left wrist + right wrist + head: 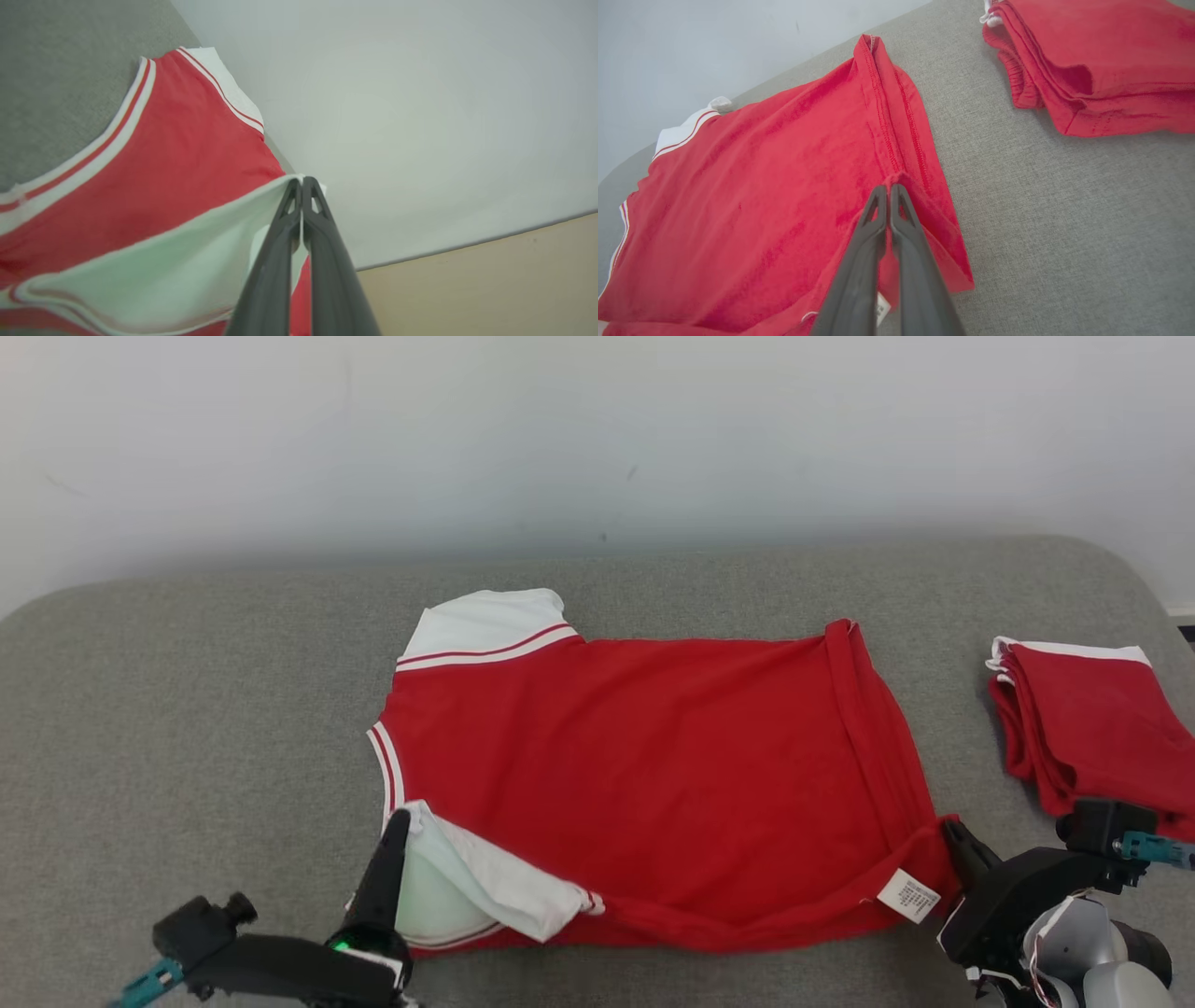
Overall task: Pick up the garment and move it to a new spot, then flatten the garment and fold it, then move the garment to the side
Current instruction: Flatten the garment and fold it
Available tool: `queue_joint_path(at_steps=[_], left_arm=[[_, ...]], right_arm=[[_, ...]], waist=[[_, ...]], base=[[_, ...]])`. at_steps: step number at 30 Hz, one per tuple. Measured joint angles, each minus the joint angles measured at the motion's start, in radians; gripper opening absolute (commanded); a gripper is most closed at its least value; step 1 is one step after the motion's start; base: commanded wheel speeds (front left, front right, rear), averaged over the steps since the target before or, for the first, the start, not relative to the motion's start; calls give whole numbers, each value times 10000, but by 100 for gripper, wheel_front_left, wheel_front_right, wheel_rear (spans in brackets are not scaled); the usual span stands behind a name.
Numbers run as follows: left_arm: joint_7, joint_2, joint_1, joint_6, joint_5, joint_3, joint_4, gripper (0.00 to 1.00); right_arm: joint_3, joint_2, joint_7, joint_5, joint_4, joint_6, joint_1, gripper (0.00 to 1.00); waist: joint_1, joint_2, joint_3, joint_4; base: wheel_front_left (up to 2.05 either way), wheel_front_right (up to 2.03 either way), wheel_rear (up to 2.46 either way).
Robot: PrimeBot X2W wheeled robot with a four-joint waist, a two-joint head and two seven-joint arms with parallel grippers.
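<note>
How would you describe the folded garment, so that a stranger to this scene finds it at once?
A grey cushion spans the scene, with a red shirt spread flat at its middle. Right of the shirt, apart from it, lies the folded garment. It too is red with white trim, but it is a small layered pile.

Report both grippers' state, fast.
Left gripper: jaws closed on the white sleeve of the red jersey shirt with white striped trim.
Right gripper: jaws closed on that shirt's red hem.

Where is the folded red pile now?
Head view: the folded red pile lies far right on the grey cushion, apart from the spread shirt, beyond the right end effector.
</note>
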Motion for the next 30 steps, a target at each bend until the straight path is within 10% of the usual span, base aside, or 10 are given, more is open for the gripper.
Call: queue_joint_path(at_steps=[11, 30], left_arm=[[-2280, 259, -1869, 0, 2224, -926, 1964, 0], [-2673, 451, -3517, 0, 2801, -1208, 3093, 0]], right_arm=[[38, -4, -1283, -867, 1177, 0, -1038, 0], [125, 6, -2406, -1657, 2554, 0, -2173, 0]], waist=[[0, 0, 542, -158], [0, 0, 1347, -433]], base=[[0, 0, 0], [0, 0, 0]])
